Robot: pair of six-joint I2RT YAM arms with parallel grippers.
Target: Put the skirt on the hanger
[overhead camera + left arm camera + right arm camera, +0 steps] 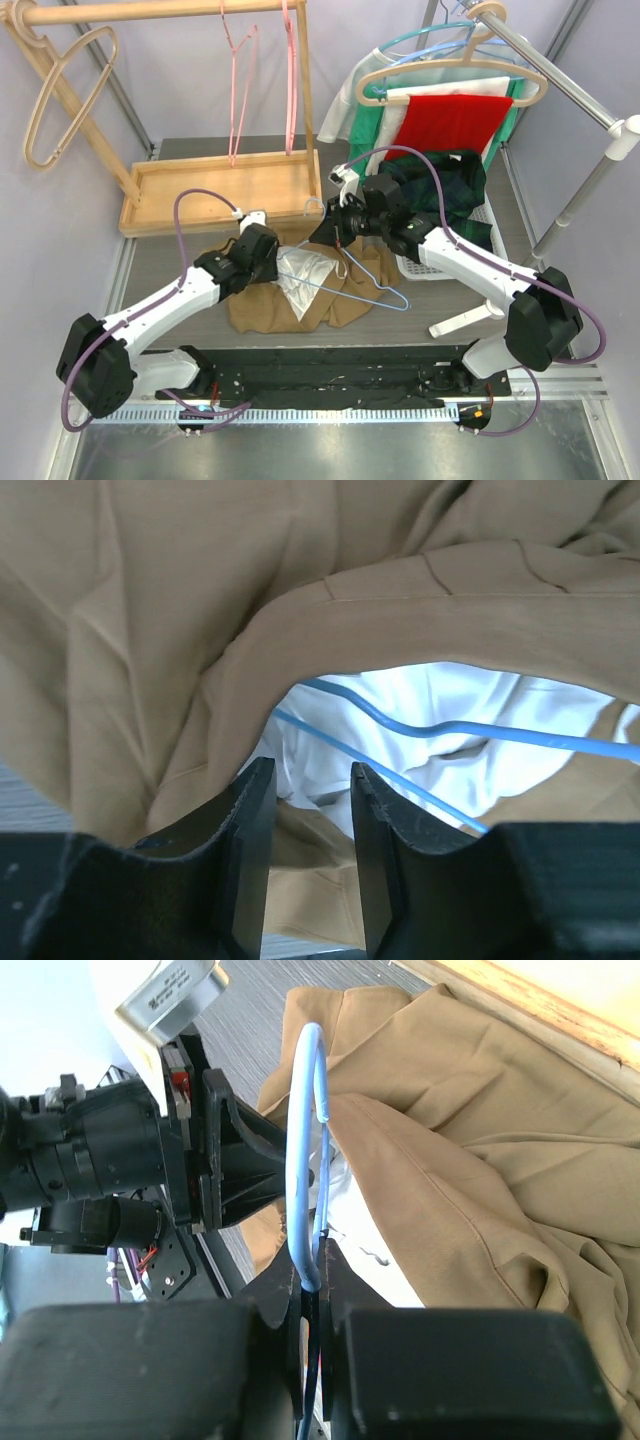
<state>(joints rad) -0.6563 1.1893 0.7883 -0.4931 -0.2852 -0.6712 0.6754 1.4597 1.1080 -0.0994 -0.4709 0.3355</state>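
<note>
One blue wire hanger (303,1140) is clamped between the closed fingers of the right gripper (312,1285). One tan skirt (140,630) is spread just ahead of and beneath both grippers. The left gripper (310,780) is held narrowly apart at the skirt's waistband. Just beyond its fingertips, two hanger wires are seen against the white lining (450,700).

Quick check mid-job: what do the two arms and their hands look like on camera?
Identical pair. The left arm and right arm have white link shells, bulky black joint housings and a purple cable looping alongside. The left hand and right hand are matte black, each with two tapered fingers.
</note>
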